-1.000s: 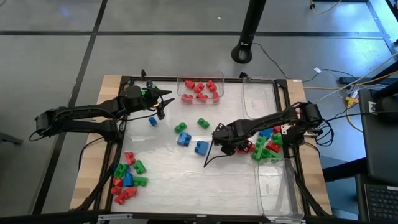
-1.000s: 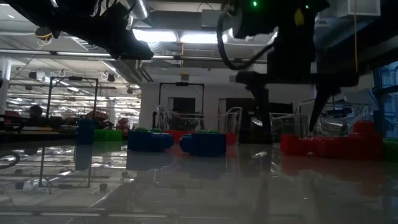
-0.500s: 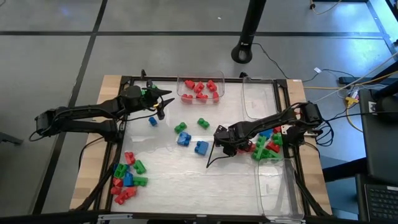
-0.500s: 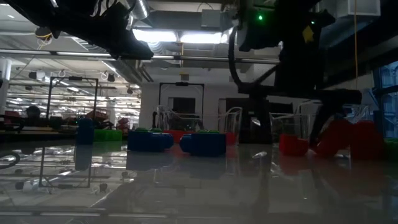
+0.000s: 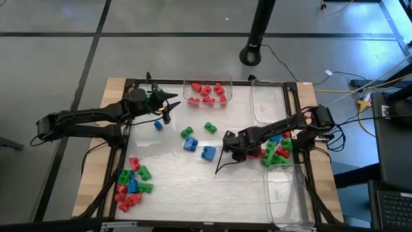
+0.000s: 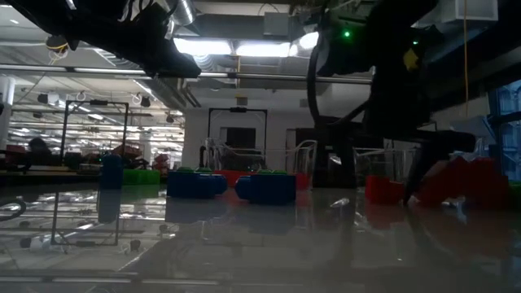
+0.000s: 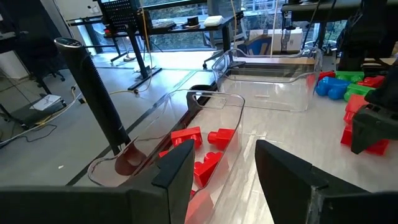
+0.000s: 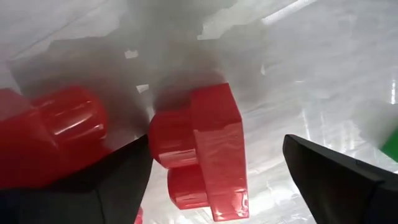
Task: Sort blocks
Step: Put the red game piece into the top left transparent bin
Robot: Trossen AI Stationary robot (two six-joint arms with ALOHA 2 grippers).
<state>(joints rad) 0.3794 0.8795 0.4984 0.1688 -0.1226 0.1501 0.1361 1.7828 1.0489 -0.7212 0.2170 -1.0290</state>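
Observation:
Red, green and blue blocks lie scattered over the table. My right gripper [image 5: 238, 151] points down, open, over a red block [image 8: 199, 146] at the left edge of a mixed pile [image 5: 277, 152]. Its fingers stand on either side of that block; whether they touch it I cannot tell. The block lies on its side on the table, studs toward one finger. My left gripper [image 5: 168, 106] hovers open and empty beside a clear bin [image 5: 207, 92] holding red blocks [image 7: 196, 149]. In the left wrist view the left gripper [image 7: 217, 174] has nothing between its fingers.
Blue blocks [image 5: 199, 148] and green blocks [image 5: 198, 129] lie mid-table, with a small blue one [image 5: 158, 125] near my left gripper. A second mixed pile [image 5: 132, 183] sits near the left front corner. Clear bins stand at the far right [image 5: 269, 103] and near right [image 5: 286, 200].
My right gripper has sunk toward the table over the red block, shifting slightly toward the table's right edge and rolling a little. My left arm has kept still.

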